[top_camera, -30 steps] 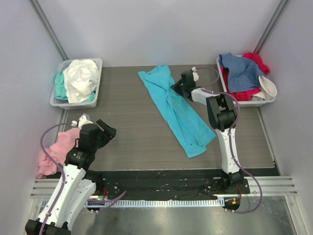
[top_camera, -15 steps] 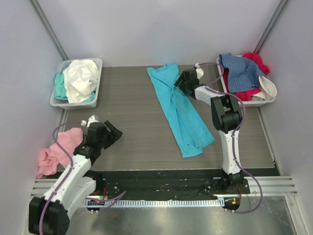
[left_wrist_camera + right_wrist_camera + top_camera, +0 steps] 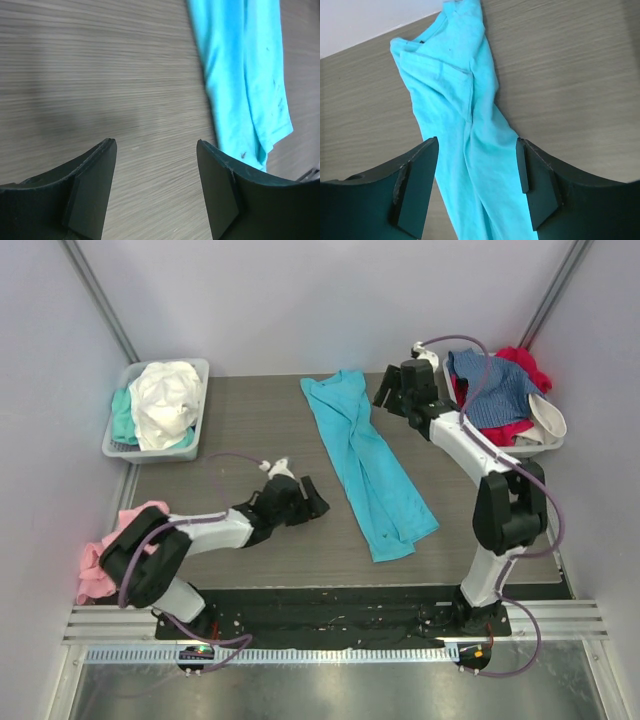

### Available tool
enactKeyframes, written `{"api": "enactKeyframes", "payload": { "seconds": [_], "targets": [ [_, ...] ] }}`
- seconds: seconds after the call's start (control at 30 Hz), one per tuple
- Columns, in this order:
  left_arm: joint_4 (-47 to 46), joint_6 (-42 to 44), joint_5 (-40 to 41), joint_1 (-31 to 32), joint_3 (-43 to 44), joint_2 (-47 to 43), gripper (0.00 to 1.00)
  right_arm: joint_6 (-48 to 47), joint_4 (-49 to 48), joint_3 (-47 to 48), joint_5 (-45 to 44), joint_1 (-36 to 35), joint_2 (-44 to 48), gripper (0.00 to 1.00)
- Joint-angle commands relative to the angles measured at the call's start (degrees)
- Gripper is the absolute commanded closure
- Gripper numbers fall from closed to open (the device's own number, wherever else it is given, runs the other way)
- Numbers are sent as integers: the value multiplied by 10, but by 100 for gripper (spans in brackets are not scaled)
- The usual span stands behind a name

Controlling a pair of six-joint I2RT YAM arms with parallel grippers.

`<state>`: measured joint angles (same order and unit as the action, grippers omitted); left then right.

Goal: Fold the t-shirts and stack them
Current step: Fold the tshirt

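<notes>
Turquoise t-shirt (image 3: 370, 465), pink t-shirt (image 3: 92, 570), white t-shirt (image 3: 165, 400), denim-blue t-shirt (image 3: 490, 390) over red t-shirt (image 3: 525, 365), grey wood-grain table (image 3: 240, 430)

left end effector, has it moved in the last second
Yes. Against the left-hand tray, the left end effector swung right, from beside the pink t-shirt toward the turquoise t-shirt.

The turquoise t-shirt (image 3: 372, 465) is soft, matt cloth, creased, with a few dark specks. The surface (image 3: 240, 450) looks like grey-brown wood-grain laminate, finely streaked and dull. The left fingers (image 3: 92, 185) are black, smooth and matt. The left tray (image 3: 150, 453) is pale grey plastic.
</notes>
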<state>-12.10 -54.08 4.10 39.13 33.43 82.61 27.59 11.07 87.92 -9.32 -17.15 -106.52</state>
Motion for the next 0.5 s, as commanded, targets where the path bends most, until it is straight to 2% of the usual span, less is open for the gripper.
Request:
{"api": "enactKeyframes", "payload": {
  "seconds": [0.0,0.03,0.17,0.37,0.4,0.47],
  "targets": [
    [-120,-29,17,73,69,105,30,-26,42,-67,-25,-1,95,29],
    [-139,-35,14,90,79,147,30,-23,48,-77,-26,-3,122,29],
    [-175,-67,-5,117,118,220,32,-15,60,-106,-26,-3,170,29],
    [-190,-82,-4,139,137,264,34,-18,66,-122,-32,-3,190,28],
    [-190,-82,-4,142,140,273,37,-17,66,-122,-32,-3,190,29],
    [-190,-85,-7,143,146,282,57,-16,66,-122,-31,-2,189,28]
  ]
}}
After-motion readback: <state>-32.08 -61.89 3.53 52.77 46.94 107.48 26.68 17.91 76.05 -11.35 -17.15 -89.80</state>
